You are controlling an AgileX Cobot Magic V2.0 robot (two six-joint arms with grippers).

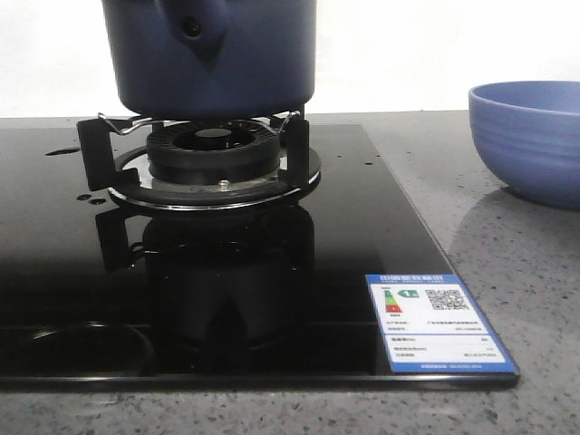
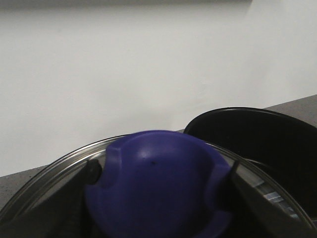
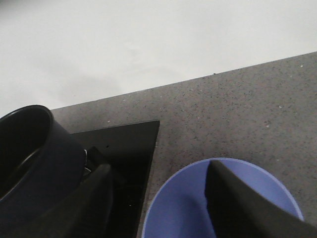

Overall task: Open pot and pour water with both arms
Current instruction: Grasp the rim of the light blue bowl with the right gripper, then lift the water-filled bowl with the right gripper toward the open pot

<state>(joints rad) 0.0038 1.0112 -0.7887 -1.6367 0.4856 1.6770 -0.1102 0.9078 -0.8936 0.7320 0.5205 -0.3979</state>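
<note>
The dark navy pot (image 1: 208,54) stands on the burner's pan supports, its handle socket (image 1: 193,27) facing the camera. In the left wrist view my left gripper (image 2: 161,173) is shut on the blue knob (image 2: 158,183) of a glass lid (image 2: 59,163). The lid is held apart from the pot (image 2: 257,144), whose dark open mouth shows behind it. My right gripper (image 3: 158,171) is open and holds nothing. It hovers over the stove's edge, between the open pot (image 3: 29,163) and the periwinkle bowl (image 3: 183,213). Neither gripper shows in the front view.
The burner (image 1: 213,149) sits on a black glass stove top (image 1: 54,227) with a label (image 1: 435,322) at its front right corner. The ribbed periwinkle bowl (image 1: 530,136) stands on the grey speckled counter (image 3: 237,109) to the right. A white wall lies behind.
</note>
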